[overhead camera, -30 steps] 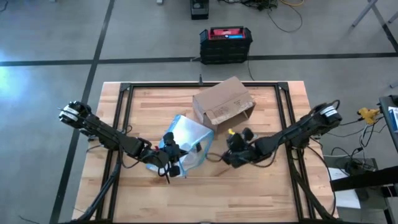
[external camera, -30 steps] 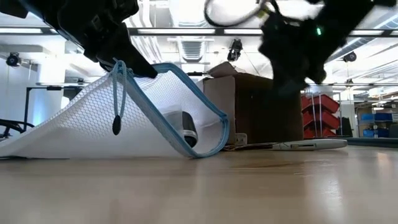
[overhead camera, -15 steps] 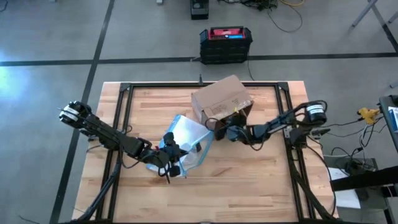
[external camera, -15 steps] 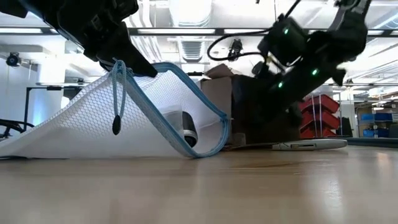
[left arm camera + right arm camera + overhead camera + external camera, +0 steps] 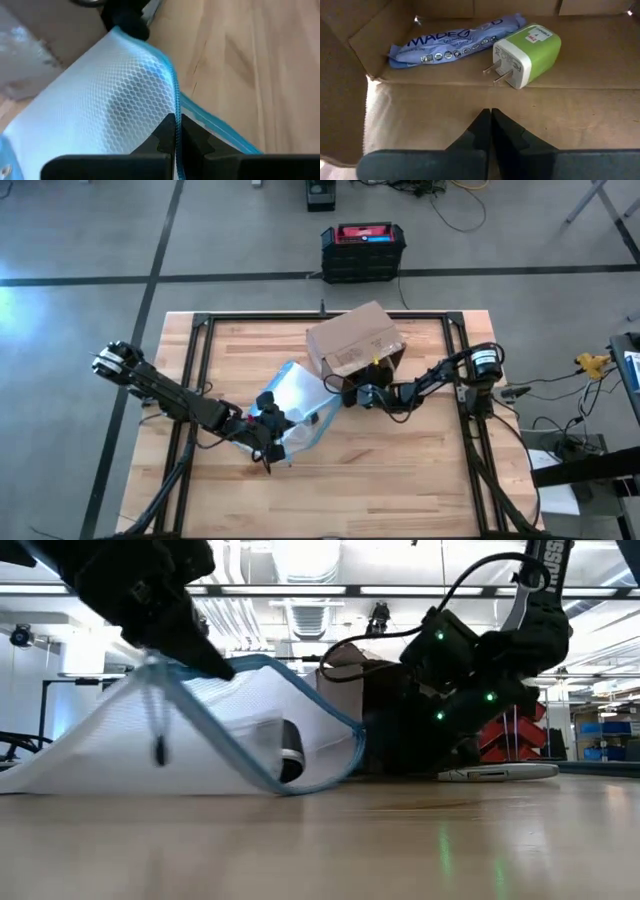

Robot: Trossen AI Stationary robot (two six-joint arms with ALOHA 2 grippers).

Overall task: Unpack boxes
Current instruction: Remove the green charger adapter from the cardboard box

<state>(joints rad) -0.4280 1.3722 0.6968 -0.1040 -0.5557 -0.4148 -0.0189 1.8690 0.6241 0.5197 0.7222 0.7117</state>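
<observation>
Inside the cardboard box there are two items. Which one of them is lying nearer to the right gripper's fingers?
The green-and-white wall charger, prongs pointing toward the right gripper. The blue snack bar wrapper lies behind it, farther back in the cardboard box.

We count one cardboard box on the table, lying on its side with its opening toward the right arm, and inside it two items: one blue snack bar wrapper and one green-and-white plug-in charger. We also count one clear mesh pouch with a blue edge holding one dark-and-white object that we cannot identify, and one flat pale object on the tabletop in the low view. Beyond the table we record one black-and-red case on the floor, and two robot arms are present, each with one gripper: the left gripper and the right gripper.
</observation>
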